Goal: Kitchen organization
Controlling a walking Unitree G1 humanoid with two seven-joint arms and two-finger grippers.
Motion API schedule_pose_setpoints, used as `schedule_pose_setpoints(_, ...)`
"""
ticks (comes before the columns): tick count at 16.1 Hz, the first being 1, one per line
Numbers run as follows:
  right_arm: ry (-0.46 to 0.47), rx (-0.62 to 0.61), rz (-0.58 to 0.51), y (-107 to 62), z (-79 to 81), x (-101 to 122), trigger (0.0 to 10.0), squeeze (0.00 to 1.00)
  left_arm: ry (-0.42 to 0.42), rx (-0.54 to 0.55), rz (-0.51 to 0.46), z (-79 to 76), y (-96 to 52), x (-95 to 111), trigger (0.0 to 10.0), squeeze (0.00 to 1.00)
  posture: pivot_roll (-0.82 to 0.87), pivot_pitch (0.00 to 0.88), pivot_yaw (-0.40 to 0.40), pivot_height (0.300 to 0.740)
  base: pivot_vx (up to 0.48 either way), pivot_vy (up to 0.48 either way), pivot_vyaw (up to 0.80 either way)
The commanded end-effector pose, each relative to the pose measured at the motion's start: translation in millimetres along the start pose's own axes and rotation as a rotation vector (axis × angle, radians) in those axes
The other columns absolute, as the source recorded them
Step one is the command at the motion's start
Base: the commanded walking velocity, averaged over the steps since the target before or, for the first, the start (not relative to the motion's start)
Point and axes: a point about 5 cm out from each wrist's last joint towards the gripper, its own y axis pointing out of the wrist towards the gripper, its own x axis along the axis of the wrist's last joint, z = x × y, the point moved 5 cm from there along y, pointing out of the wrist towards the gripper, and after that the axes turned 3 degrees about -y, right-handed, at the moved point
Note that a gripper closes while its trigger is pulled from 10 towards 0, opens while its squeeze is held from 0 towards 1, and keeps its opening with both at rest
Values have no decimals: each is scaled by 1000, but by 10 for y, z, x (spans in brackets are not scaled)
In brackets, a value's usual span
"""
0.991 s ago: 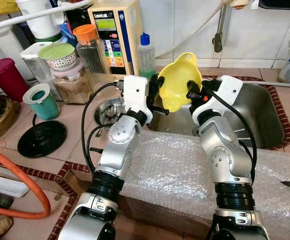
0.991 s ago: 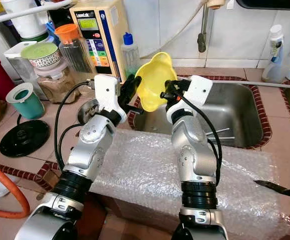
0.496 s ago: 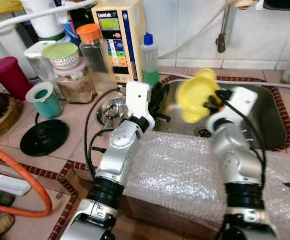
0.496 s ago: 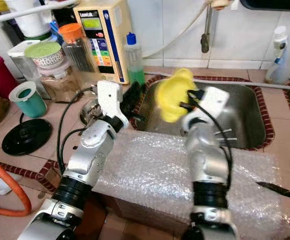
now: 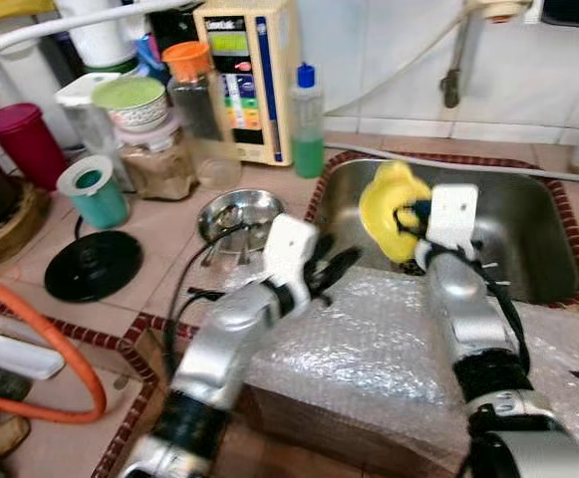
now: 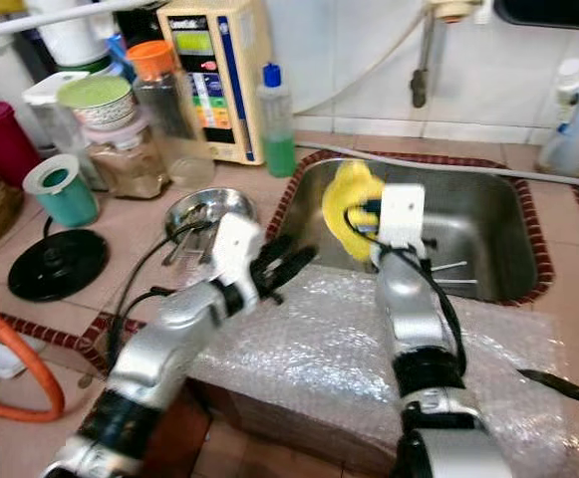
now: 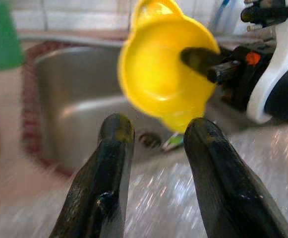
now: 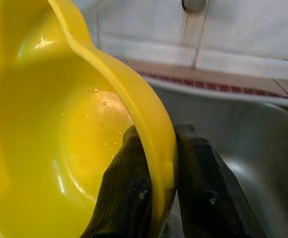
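A yellow plastic bowl point(image 5: 387, 202) with a wavy rim hangs tilted over the near left part of the steel sink point(image 5: 533, 234). My right gripper point(image 5: 407, 215) is shut on its rim; in the right wrist view one finger point(image 8: 129, 183) lies inside the bowl point(image 8: 54, 119) and the other outside. My left gripper point(image 5: 331, 271) is open and holds nothing, just left of the bowl, above the edge of the bubble wrap point(image 5: 369, 344). In the left wrist view the bowl point(image 7: 158, 74) sits beyond its spread fingers point(image 7: 115, 148).
A small steel bowl point(image 5: 239, 211) stands left of the sink on the tiled counter. A green soap bottle point(image 5: 307, 124), jars, a teal cup point(image 5: 94, 192), a black lid point(image 5: 94, 266) and a water machine point(image 5: 244, 75) crowd the back left. An orange hose point(image 5: 65, 334) curves at near left.
The right gripper has carried the yellow bowl to the right and down over the sink. The left gripper has come away from the bowl and dropped toward the bubble wrap. The camera shifted.
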Motion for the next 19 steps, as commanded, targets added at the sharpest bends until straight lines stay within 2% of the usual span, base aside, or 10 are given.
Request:
schedule_pose_setpoints(1,-73,-14,-32,39,-8,75,0,0,40,-13,11,-30,-15,23,10000,1000,11,0,102,740,0,0,0)
schedule_pose_setpoints(3,-181,-69,2,57,-132,-24,0,0,73,6,28,26,-48,18,10000,1000,20,0,110,740,0,0,0)
schedule_pose_setpoints(4,-204,-100,25,56,-203,-81,2863,0,87,15,40,62,-71,16,10000,1000,27,0,113,740,0,0,0)
schedule_pose_setpoints(5,-189,-112,38,54,-232,-126,2039,0,99,29,50,105,-101,14,10000,1000,26,0,114,740,0,0,0)
schedule_pose_setpoints(6,-173,-119,50,51,-242,-168,4275,769,102,43,60,134,-123,7,10000,1000,26,0,114,740,0,0,0)
schedule_pose_setpoints(7,-131,-116,69,47,-223,-217,10000,1000,106,44,66,144,-129,3,10000,1000,25,0,113,740,0,0,0)
schedule_pose_setpoints(12,-89,-73,126,59,-59,-270,10000,1000,122,48,67,121,-82,25,10000,1000,38,0,89,740,0,0,0)
schedule_pose_setpoints(15,-27,-47,187,73,45,-309,10000,1000,110,70,69,143,-114,4,10000,1000,33,0,78,740,0,0,0)
schedule_pose_setpoints(17,95,-1,290,53,149,-424,10000,1000,105,73,70,133,-105,-5,10000,1000,26,0,69,740,0,0,0)
schedule_pose_setpoints(19,288,5,430,7,200,-580,10000,1000,99,73,63,111,-72,17,10000,1000,17,0,65,740,0,0,0)
